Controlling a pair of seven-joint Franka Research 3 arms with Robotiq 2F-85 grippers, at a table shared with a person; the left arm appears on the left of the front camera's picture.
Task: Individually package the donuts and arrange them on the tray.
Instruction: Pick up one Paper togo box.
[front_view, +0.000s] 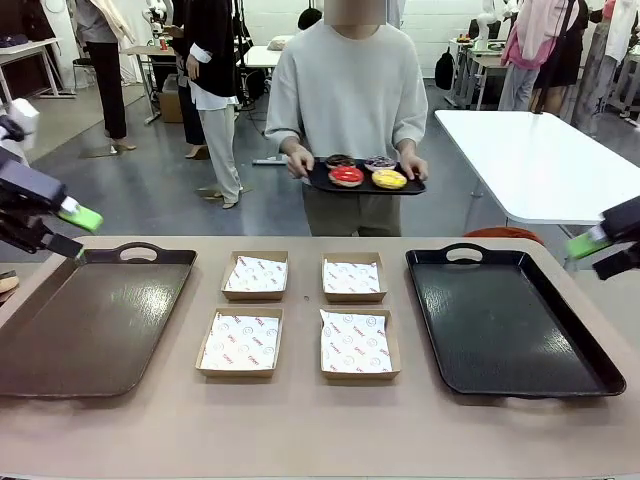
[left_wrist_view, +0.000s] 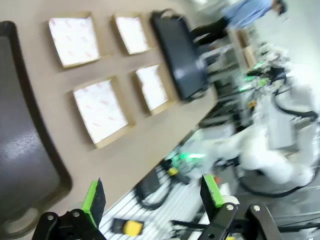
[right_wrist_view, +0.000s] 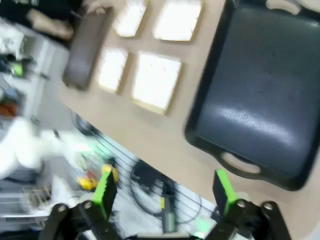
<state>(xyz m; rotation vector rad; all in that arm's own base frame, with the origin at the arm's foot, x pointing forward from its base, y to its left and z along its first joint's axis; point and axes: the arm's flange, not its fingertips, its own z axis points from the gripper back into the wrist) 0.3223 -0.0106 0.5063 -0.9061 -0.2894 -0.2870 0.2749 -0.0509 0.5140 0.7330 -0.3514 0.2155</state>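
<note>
At the far left the left tool (front_view: 88, 238) hangs in the air by the far left corner of the brown tray (front_view: 90, 320), its green-padded fingers (left_wrist_view: 94, 199) spread wide with nothing between them. The brown tray lies flat on the tabletop (front_view: 300, 430), one handle toward the far side, its surface bare. To its right, in the middle of the tabletop, four shallow cardboard boxes sit in a two-by-two block, each lined with printed white paper: the far left box (front_view: 255, 276), the far right box (front_view: 353, 278), the near left box (front_view: 241, 342) and the near right box (front_view: 357, 345), near one another but apart. Beyond the far edge stands a person (front_view: 350, 90) holding a small black serving tray (front_view: 318, 183) at waist height, and the donuts lie on it, off the tabletop: the chocolate donut (front_view: 340, 160) and the purple donut (front_view: 380, 162) at the back, the red donut (front_view: 347, 176) and the yellow donut (front_view: 389, 179) in front, close together. Right of the boxes the black tray (front_view: 510, 320) lies flat and bare, its handle at the far end. At the far right the right tool (front_view: 583, 260) hovers just past that tray's far right corner, its fingers (right_wrist_view: 105, 192) likewise spread and holding nothing
</note>
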